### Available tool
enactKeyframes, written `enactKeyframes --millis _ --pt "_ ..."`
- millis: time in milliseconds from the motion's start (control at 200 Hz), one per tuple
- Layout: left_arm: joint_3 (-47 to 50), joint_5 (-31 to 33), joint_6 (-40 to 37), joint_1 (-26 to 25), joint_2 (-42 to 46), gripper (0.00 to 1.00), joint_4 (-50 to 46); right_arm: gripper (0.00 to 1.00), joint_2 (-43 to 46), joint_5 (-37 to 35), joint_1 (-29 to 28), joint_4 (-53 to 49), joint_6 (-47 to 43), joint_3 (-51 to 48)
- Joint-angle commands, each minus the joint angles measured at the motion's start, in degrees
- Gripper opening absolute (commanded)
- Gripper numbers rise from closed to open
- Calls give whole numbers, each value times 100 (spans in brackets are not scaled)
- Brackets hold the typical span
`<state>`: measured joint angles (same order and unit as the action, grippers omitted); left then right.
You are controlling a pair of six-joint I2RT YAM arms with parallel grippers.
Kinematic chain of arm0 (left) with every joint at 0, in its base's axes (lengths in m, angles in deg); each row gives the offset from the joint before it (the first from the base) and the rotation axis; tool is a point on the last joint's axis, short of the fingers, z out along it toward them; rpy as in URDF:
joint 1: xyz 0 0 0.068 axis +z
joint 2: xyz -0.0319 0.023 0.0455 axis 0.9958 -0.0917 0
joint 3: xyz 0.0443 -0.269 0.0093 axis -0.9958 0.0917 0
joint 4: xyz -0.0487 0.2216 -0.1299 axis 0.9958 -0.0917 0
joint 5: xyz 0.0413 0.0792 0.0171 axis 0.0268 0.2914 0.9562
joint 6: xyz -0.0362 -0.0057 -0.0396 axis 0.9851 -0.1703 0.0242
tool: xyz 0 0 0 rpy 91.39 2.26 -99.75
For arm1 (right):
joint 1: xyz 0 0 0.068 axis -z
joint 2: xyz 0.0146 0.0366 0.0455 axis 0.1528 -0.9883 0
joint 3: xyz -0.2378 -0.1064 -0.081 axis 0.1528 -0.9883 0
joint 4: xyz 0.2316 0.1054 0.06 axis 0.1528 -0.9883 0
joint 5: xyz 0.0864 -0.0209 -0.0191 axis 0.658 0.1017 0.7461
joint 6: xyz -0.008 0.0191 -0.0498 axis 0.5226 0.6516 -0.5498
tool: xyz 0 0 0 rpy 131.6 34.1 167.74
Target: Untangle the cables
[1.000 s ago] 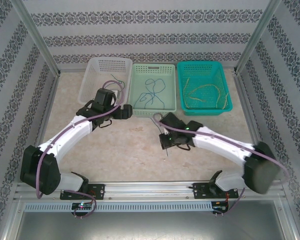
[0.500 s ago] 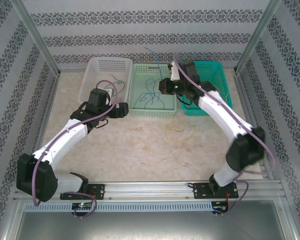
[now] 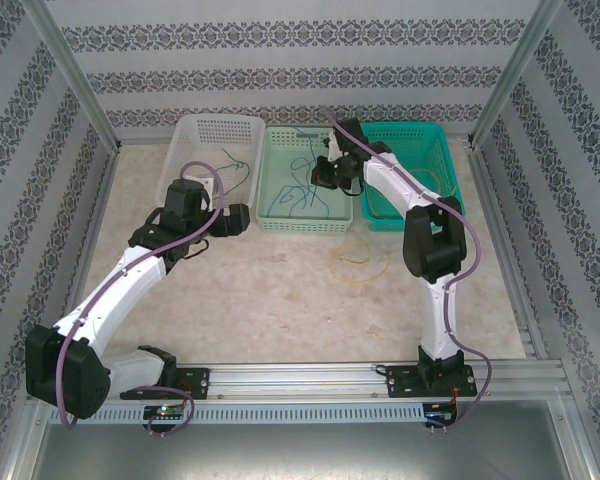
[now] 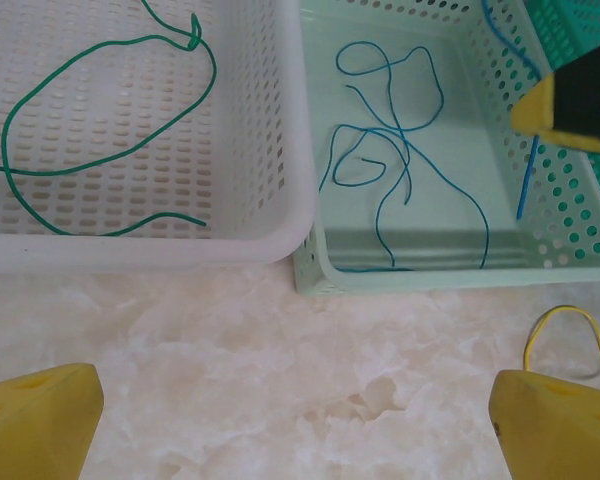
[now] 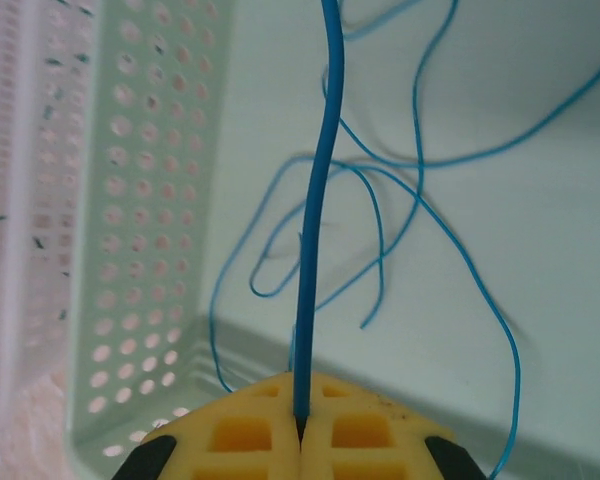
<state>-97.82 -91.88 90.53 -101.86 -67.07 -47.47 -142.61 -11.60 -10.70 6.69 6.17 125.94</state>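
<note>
Our right claw [image 5: 300, 428] has moved forward over the mint basket [image 5: 150, 200]. It is clenched on a blue cable [image 5: 315, 250] that dangles inside, above loose blue cables [image 4: 380, 160]. We judge this the drop-off step: next, let go cleanly. Our left claw [image 4: 295, 420] hovers spread wide, empty, over the table [image 4: 280, 350].

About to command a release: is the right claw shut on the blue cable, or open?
Shut on it. In the right wrist view the right claw has its yellow pads pressed together, pinching the blue cable.

Blue cable [image 5: 315, 200], pale green basket [image 5: 150, 250].
</note>
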Motion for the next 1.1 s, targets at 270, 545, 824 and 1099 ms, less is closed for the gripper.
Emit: enactKeyframes --millis 270,545,824,1099 --pt "86 -166 55 92 -22 99 -20 69 447 -215 -149 176 -332 45" --pt "206 -253 141 92 -81 100 133 69 2597 -1300 -578 228 -812 -1827" --pt "97 -650 388 104 -358 100 479 56 3940 -2265 -1021 92 -267 -4249" --pt "184 -851 513 104 -406 100 587 56 3790 -2904 -1427 -43 22 -5128"
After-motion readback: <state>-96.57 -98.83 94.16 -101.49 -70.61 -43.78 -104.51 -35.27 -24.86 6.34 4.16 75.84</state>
